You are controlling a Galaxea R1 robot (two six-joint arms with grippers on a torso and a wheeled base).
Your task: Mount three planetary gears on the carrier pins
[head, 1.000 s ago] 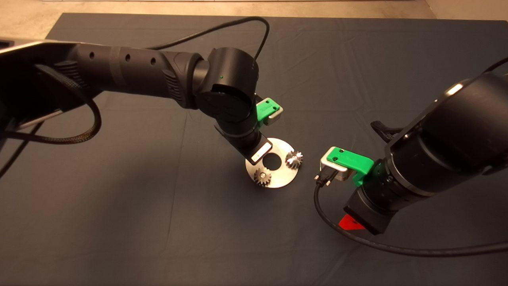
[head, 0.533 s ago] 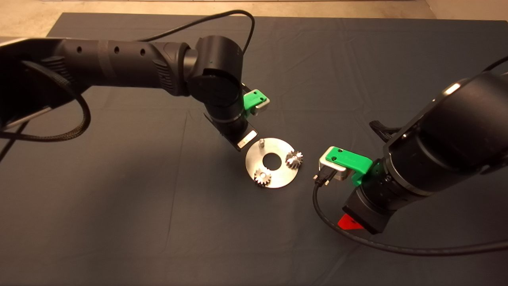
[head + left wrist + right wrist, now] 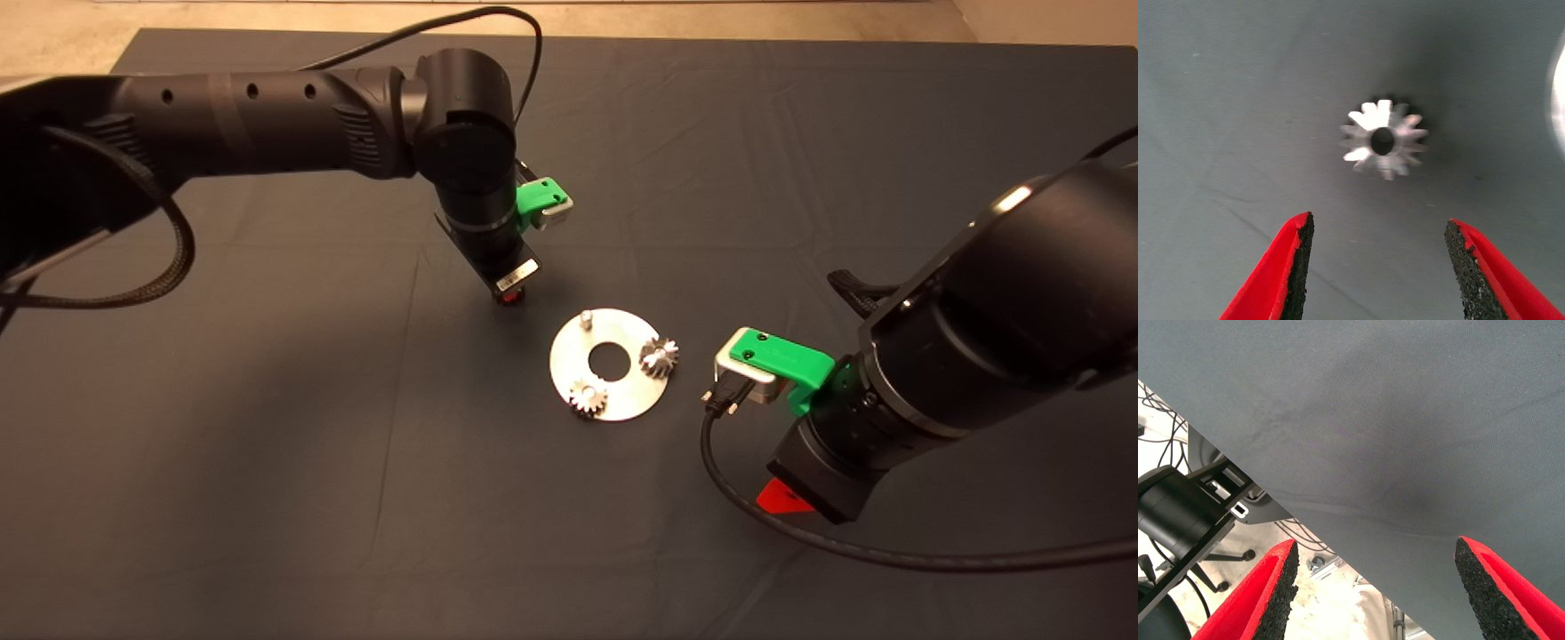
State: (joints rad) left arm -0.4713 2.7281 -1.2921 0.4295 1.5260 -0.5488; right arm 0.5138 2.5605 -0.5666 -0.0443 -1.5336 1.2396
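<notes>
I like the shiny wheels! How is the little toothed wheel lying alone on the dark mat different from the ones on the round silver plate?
The loose shiny steel gear lies on the dark mat, beside the flat silver disc; the two mounted steel gears sit on that disc. The open left gripper hovers over the loose gear only. One bare silver pin waits. All are small, toothed and shiny.

Head camera sits high, looks down on dark mat, both arms and silver disc mid-scene, from some way off. Left wrist camera hangs close above mat, faces straight down between spread red fingers at loose gear; disc edge just enters, shared with head view. Right wrist camera looks steeply down on mat and past its near edge to floor, cables, stand.
</notes>
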